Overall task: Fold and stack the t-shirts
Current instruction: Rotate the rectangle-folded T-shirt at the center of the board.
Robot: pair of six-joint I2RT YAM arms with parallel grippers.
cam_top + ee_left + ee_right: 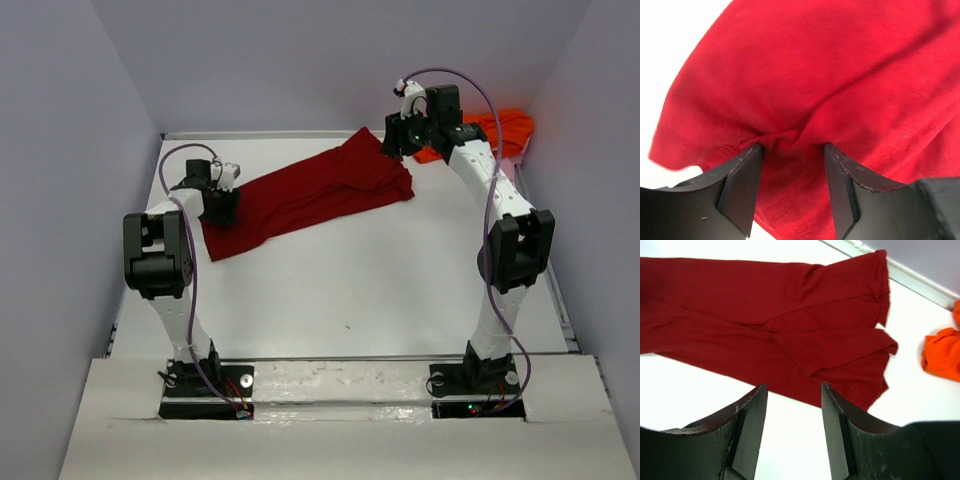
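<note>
The dark crimson t-shirt [310, 190] lies flattened in a long diagonal band across the white table. At its near-left end my left gripper [222, 208] is pressed down onto the cloth. In the left wrist view that gripper [792, 147] is open, its tips touching the crimson t-shirt [840, 75], which puckers between them. My right gripper [393, 143] hangs over the far-right end of the shirt. The right wrist view shows it [792, 386] open and empty above bare table, with the crimson t-shirt [765, 315] just ahead. The orange t-shirt [505, 128] lies crumpled at the back right [942, 352].
A raised rim [260, 134] runs along the back of the table, and a rail [548, 255] lines its right side. Lilac walls stand close on three sides. The right arm's forearm passes in front of the orange t-shirt.
</note>
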